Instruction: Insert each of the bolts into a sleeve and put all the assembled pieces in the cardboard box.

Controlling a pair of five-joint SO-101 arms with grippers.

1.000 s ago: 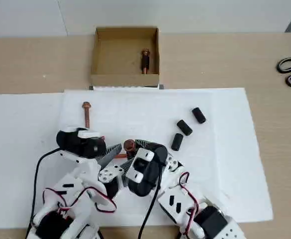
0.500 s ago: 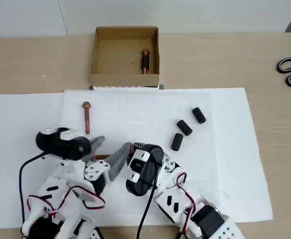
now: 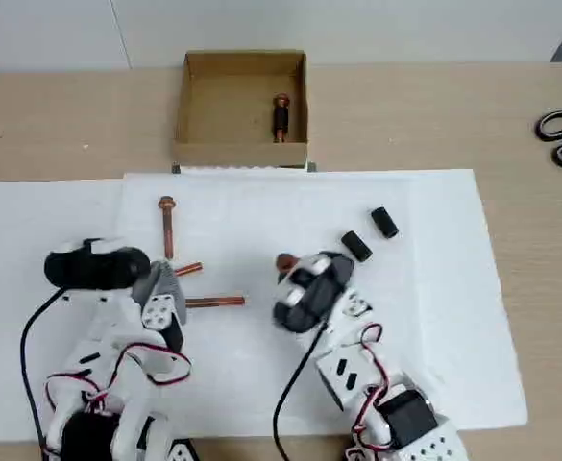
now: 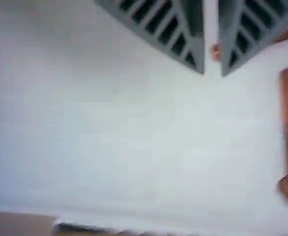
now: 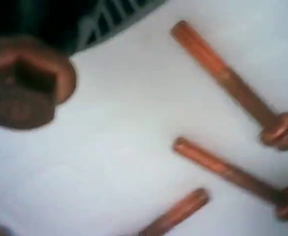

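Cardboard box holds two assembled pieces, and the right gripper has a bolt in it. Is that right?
Not quite. The high view shows one assembled piece in the cardboard box, not two. The right gripper does have a bolt in it.

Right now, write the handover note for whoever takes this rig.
Right gripper: jaws shut on a bolt, above the white sheet.
Left gripper: jaws slightly apart, empty.
Three loose bolts lie on the sheet; two bare sleeves show beside the right arm.
Done: one assembled piece in the cardboard box.
Left: sleeve the three loose bolts, then box them and the held, sleeved one.
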